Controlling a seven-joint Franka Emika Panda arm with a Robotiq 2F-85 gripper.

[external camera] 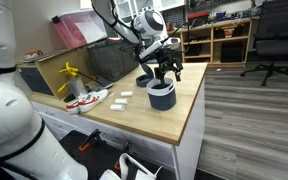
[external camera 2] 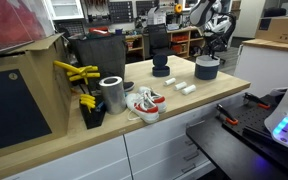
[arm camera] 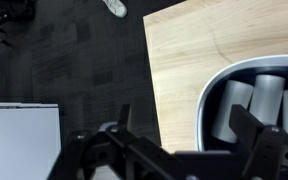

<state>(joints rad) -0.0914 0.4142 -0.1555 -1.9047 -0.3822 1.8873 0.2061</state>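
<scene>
The gripper point(external camera: 165, 71) hangs over the bowl point(external camera: 161, 97), which stands on the tabletop point(external camera: 174, 118) near its far corner. The fingers point(arm camera: 256, 135) are spread wide and hold nothing. In the wrist view they stand apart at both sides of the frame, and the bowl point(arm camera: 246, 100) lies under the one finger more than under the middle, so the gripper seems a little off centre. Whether the fingertips are already down at the rim, I cannot tell; in an exterior view they look just above it.

Inside the bowl lie some pale cylinders point(arm camera: 267, 95), side by side. A second dark pot point(external camera: 144, 78) stands just beside the bowl. Three small white blocks point(external camera 2: 184, 88) lie near the bowl, toward the middle of the tabletop, and a pair of shoes point(external camera 2: 144, 102) lies well apart from it, at the other end.

As I judge it, the work is at an early point: the approach to the bowl is made, but no grasp is done. The bowl rests flat on the tabletop, upright, and nothing is lifted out of it. The closing of the fingers, and all that comes after, is not yet done
</scene>
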